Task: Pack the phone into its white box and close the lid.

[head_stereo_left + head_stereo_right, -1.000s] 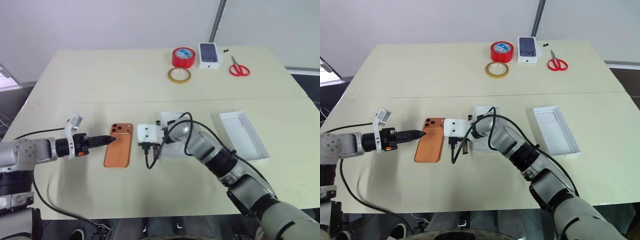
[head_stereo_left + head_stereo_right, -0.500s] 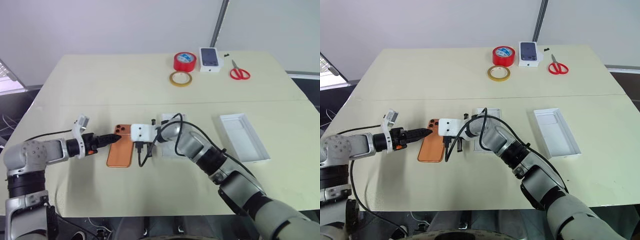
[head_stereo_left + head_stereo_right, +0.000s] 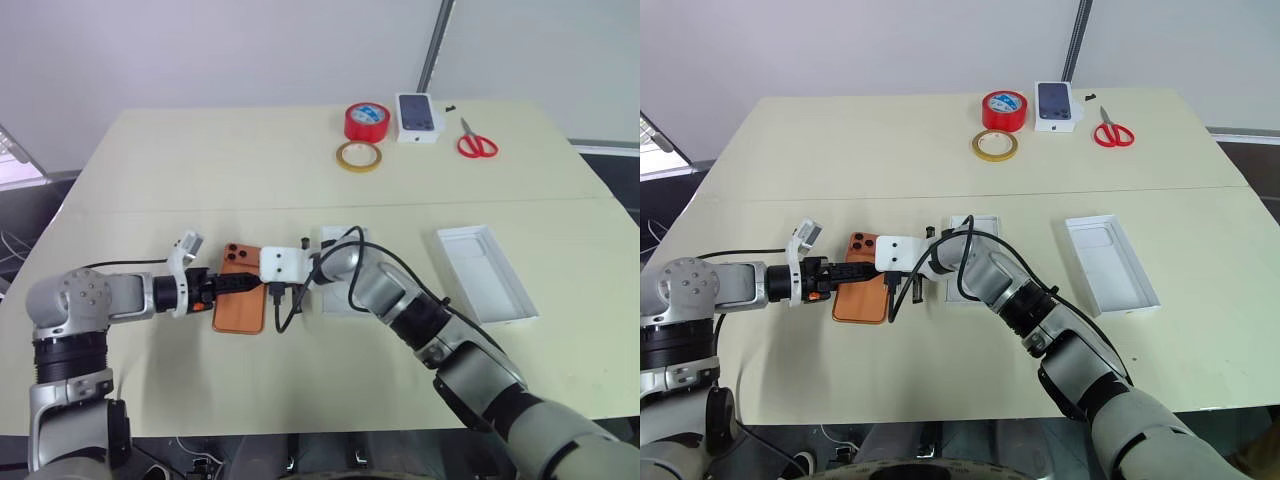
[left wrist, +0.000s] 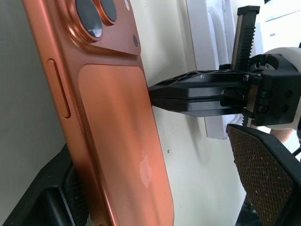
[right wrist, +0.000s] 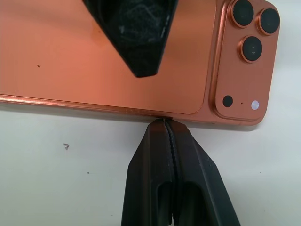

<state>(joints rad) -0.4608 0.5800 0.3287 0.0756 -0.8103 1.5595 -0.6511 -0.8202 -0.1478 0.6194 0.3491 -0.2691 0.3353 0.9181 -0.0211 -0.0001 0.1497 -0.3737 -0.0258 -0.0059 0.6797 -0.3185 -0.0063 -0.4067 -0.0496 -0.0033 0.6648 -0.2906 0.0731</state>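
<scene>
Two arms met at the phone [image 3: 239, 300], which lay flat, back up, on the tabletop [image 3: 200, 160] in the left eye view. The left tool [image 3: 243, 283] reached over the phone from its left long side; the right tool [image 3: 266, 296] came in at the opposite long side. Just right of the phone sat a low white tray [image 3: 341, 272], partly hidden by the right arm and its black cable. The white box [image 3: 486, 272] lay well right of the phone, open side up, with bare tabletop around it. Far behind the phone stood a red tape roll [image 3: 367, 121], a yellow tape ring [image 3: 358, 155], a small box with a phone picture [image 3: 420, 117] and red scissors [image 3: 477, 143]. The stretch between the phone and the tabletop's near edge was bare.

The right eye view gave the same layout.

In the left wrist view, the left tool's fingers [image 4: 268, 183] stood wide apart, one on each side of the phone, not pressing it. The right tool's closed tip touched the phone's far long edge.

In the right wrist view, the right tool's fingers [image 5: 155, 174] were pressed together, holding nothing, their tip against the phone's edge near the camera lenses [image 5: 251, 28]. One left-tool finger hung over the phone's back.
</scene>
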